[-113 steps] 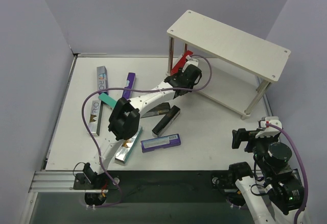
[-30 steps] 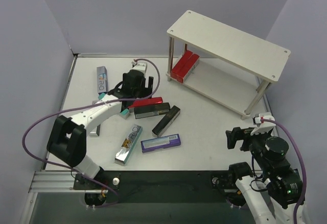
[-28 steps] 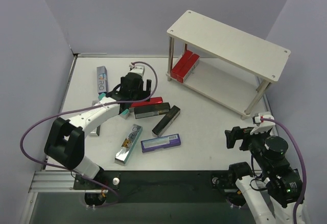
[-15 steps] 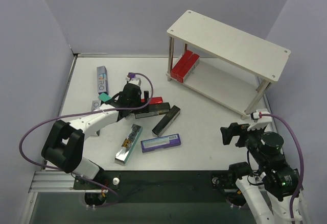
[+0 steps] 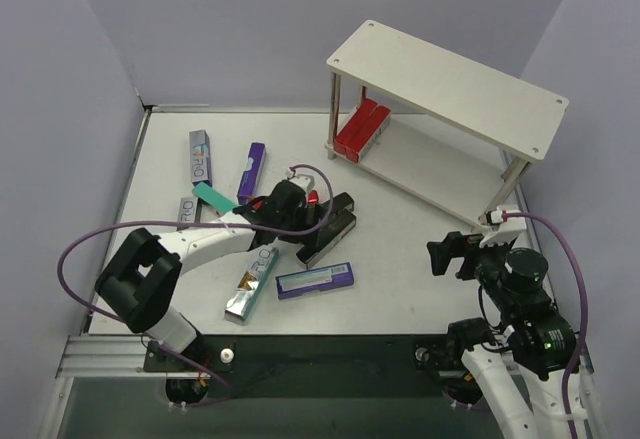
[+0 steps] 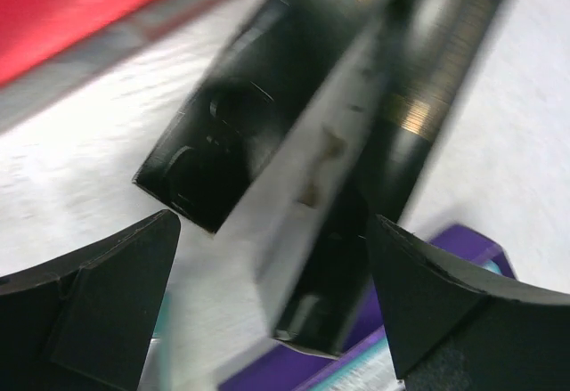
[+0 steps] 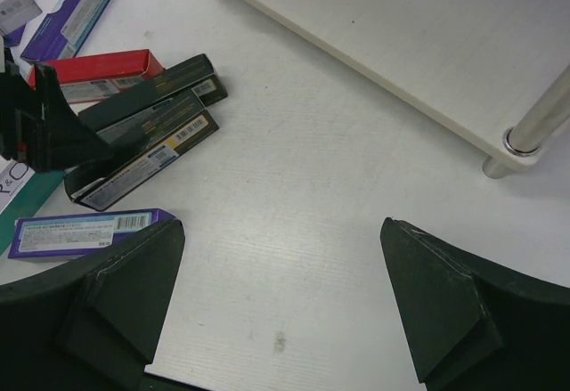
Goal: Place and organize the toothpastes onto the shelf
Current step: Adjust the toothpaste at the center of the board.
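The left gripper is hovering low over the table, its jaws spread wide and grasping nothing. In the left wrist view the two black cartons are lying side by side directly beneath the gap between the fingers, running from 7 o'clock toward 1 o'clock without touching either one. A red carton is sitting at 11 o'clock of them and a purple carton at 5 o'clock. From above, the shelf is standing at 2 o'clock of this gripper, well apart, with red cartons lying on its lower board. The right gripper is hanging released at 4 o'clock of the black cartons, well apart from them.
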### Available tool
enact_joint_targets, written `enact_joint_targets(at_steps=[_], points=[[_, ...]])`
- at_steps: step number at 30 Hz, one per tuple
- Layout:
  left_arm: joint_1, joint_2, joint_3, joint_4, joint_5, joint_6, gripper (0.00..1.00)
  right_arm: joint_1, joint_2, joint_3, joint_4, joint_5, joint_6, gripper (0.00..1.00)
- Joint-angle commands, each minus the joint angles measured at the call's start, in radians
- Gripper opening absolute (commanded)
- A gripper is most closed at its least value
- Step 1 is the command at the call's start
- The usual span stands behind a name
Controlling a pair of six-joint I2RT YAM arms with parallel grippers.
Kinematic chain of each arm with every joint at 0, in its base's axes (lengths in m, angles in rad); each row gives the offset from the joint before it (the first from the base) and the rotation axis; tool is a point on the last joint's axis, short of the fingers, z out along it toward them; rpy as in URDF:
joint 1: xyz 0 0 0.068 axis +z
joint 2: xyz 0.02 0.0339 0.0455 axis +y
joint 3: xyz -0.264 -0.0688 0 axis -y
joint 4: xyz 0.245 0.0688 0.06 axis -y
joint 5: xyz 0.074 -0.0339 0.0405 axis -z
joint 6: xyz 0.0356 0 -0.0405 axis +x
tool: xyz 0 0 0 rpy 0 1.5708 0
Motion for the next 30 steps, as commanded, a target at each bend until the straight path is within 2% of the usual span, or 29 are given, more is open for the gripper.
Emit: enact_joint_targets(at_steps=[1, 4, 8, 11, 12, 15, 30], points=[[-0.077, -0.015, 0.067, 0.073, 0.063, 0.093, 0.97, 0.005, 0.04, -0.007, 0.081, -0.025, 0.004, 1.0], [-0.07, -0.038, 0.064, 0.079, 0.044, 0.162, 0.97, 0.007, 0.058, 0.001, 0.092, -0.036, -0.002, 1.0], [0.002, -0.082, 0.056, 0.063, 0.03, 0.289, 0.97, 0.007, 0.07, 0.011, 0.092, -0.041, -0.012, 1.0], [0.107, -0.116, 0.038, 0.062, 0.021, 0.365, 0.97, 0.007, 0.067, 0.013, 0.092, -0.039, -0.017, 1.0], [0.162, -0.125, 0.033, 0.062, 0.017, 0.366, 0.97, 0.007, 0.066, 0.013, 0.092, -0.038, -0.015, 1.0], [0.237, -0.122, 0.045, 0.031, 0.024, 0.353, 0.97, 0.005, 0.064, 0.015, 0.092, -0.036, -0.015, 1.0], [0.317, -0.01, 0.074, -0.064, -0.039, 0.213, 0.97, 0.007, 0.074, 0.019, 0.092, -0.022, -0.02, 1.0]])
